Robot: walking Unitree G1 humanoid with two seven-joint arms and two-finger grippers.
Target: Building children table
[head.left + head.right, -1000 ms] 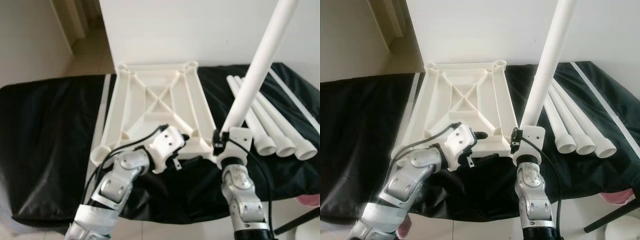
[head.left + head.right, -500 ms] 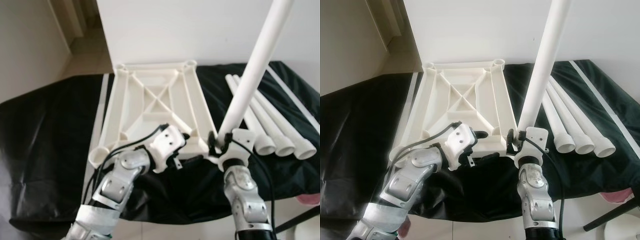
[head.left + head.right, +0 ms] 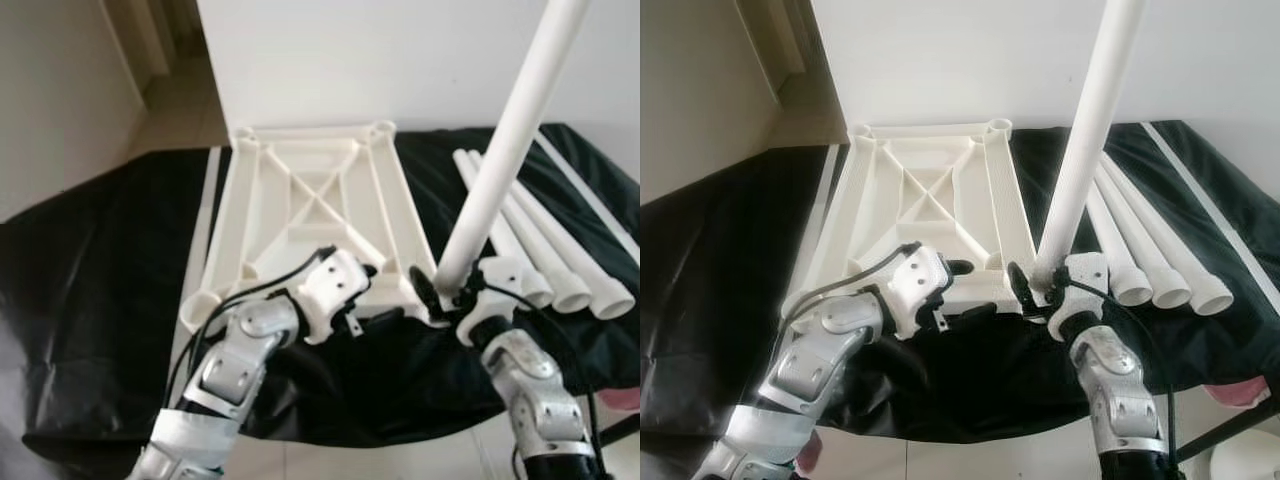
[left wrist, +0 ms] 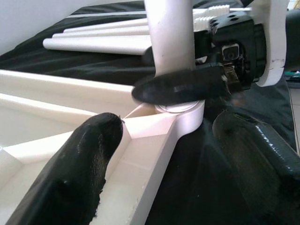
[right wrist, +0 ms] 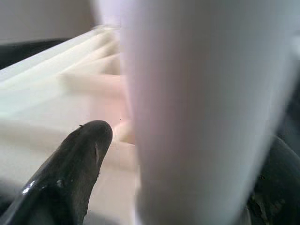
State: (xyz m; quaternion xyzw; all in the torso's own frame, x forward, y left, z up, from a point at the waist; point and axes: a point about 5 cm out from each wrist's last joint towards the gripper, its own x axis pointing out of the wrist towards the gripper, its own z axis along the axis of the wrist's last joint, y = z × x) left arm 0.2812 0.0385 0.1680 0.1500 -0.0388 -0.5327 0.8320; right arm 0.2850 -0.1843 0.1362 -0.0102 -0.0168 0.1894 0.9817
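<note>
**First leg being seated in the near corner socket**

The table top [image 3: 315, 215] is laid upside down on a black cloth [image 3: 90, 300], its ribbed underside filling the centre of the left eye view. A white leg [image 3: 500, 150] stands nearly upright at the right gripper [image 3: 1040, 285], whose fingers are open on either side of the leg's lower end; the leg rises toward the upper right of the frame. In the left wrist view the foot of the leg is seen sitting at the round corner socket [image 4: 180, 115] at the table top's near right corner (whether it is fully home cannot be told). The left gripper [image 3: 365, 275] is spread open at the near edge of the table top, one finger [image 4: 70, 173] resting on a rib, apparently to steady the part. Three spare legs [image 3: 560, 275] are laid side by side on the cloth at the right of the frame, just beside the work.

The step in hand is judged to be the fitting of the first leg. Next, the leg would need to be kept square to the socket and pressed or turned down while the top is braced.
</note>
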